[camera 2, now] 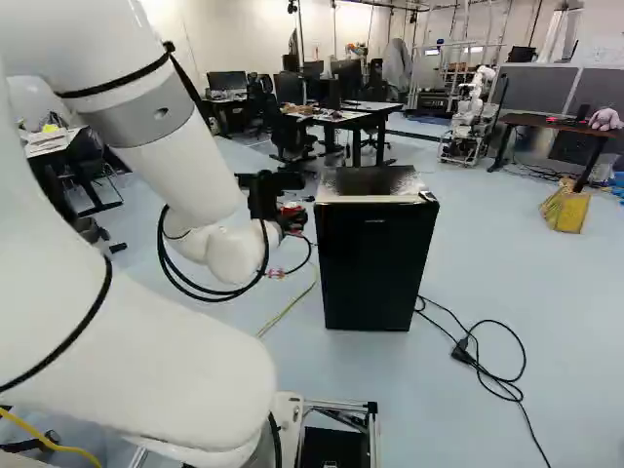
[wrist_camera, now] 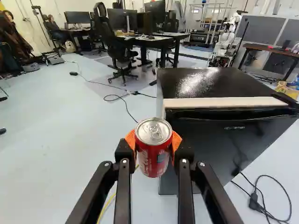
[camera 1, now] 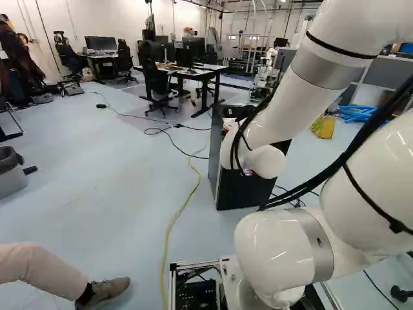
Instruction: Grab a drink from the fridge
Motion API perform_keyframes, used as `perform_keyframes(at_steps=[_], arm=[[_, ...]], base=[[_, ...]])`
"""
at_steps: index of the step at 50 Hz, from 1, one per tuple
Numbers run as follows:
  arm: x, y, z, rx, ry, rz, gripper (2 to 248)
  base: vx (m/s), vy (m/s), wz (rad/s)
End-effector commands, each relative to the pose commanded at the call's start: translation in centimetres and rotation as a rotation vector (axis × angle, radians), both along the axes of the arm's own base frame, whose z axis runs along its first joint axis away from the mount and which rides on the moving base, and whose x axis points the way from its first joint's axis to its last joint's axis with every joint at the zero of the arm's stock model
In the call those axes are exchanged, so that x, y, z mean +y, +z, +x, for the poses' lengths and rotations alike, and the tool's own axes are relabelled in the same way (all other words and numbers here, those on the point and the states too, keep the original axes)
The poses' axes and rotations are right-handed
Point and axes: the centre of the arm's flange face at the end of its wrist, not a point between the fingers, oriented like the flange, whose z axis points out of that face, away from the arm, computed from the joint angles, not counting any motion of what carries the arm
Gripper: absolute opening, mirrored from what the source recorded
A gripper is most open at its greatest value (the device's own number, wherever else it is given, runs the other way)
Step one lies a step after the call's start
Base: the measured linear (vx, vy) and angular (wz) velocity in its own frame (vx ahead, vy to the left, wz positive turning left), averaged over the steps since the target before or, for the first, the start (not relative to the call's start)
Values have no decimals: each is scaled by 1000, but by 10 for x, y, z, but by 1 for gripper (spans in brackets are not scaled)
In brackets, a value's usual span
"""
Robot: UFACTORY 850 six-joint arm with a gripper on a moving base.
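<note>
Floor is seen around the fridge (left base view). Right base view: the gripper is held beside its top left corner. Wrist view: a can is clamped, possibly dislodged if that corner is struck.

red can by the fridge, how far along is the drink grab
The grab looks done: the can is outside the black fridge, whose door looks shut. In hand: the gripper has the can clamped upright between its orange pads. Left: seemingly nothing of the grab itself; handing it over or setting it down would probably come next, if wanted.
</note>
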Motion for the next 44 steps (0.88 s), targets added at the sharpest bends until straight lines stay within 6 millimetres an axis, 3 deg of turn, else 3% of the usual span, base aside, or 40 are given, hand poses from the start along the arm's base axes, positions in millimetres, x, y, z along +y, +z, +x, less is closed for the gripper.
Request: perform_keyframes(at_steps=[19,44], arm=[[4,-7,-17,4,15,1,93],[5,-8,-19,4,17,1,93]], base=[[0,0,0],[0,0,0]])
